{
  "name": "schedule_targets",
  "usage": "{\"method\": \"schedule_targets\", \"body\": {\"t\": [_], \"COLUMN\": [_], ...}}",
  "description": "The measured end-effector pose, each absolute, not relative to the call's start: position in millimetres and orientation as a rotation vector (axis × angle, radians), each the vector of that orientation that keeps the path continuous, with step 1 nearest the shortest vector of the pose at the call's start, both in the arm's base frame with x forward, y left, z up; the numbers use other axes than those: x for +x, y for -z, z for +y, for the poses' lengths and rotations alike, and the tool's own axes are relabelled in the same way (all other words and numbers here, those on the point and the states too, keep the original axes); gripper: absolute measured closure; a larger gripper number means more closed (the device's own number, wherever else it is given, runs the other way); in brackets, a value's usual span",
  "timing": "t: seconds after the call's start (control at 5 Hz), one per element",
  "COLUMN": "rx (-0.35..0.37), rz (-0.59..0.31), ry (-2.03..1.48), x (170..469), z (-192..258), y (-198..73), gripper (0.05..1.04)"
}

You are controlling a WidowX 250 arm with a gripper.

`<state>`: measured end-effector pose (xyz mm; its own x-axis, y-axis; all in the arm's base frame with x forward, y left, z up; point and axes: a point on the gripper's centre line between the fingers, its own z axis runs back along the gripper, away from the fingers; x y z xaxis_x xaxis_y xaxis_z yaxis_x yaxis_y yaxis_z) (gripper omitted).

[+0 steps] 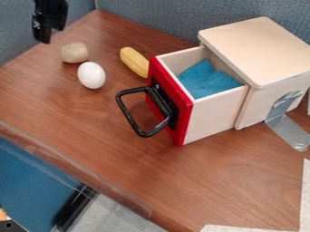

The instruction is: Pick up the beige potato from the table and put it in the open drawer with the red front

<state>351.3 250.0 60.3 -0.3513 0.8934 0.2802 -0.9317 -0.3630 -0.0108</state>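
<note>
My gripper (50, 31) hangs at the upper left, above the table's back left corner, touching nothing. Nearest to it, a little lower and to the right, lies a beige, potato-like object (74, 53). A white egg (91, 75) rests just in front of that. The yellow corn-like piece (134, 61) lies beside the red front (171, 102) of a wooden drawer. That drawer is pulled out of a light wooden box (260, 50) and holds a blue cloth (207, 80). Its black handle (128, 113) sticks out toward the left.
Grey tape (288, 131) runs from the box's side onto the brown table (121, 149). Blue-grey partition walls (151, 18) stand behind and at the left. The table's front edge runs diagonally across the lower left. White sheets lie at the lower right.
</note>
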Motion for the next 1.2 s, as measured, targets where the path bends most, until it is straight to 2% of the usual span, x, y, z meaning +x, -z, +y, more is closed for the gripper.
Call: {"method": "schedule_targets", "body": {"t": [0.6,0.8,1.2], "rx": [0.223,0.232,0.328], "rz": [-0.212,-0.209,-0.194], "ry": [-2.052,-2.073,-2.098], "x": [371.3,374.2,370.6], "z": [224.5,222.2,230.0], "y": [-70.3,-63.9,-47.1], "gripper": [0.084,0.084,0.084]}}
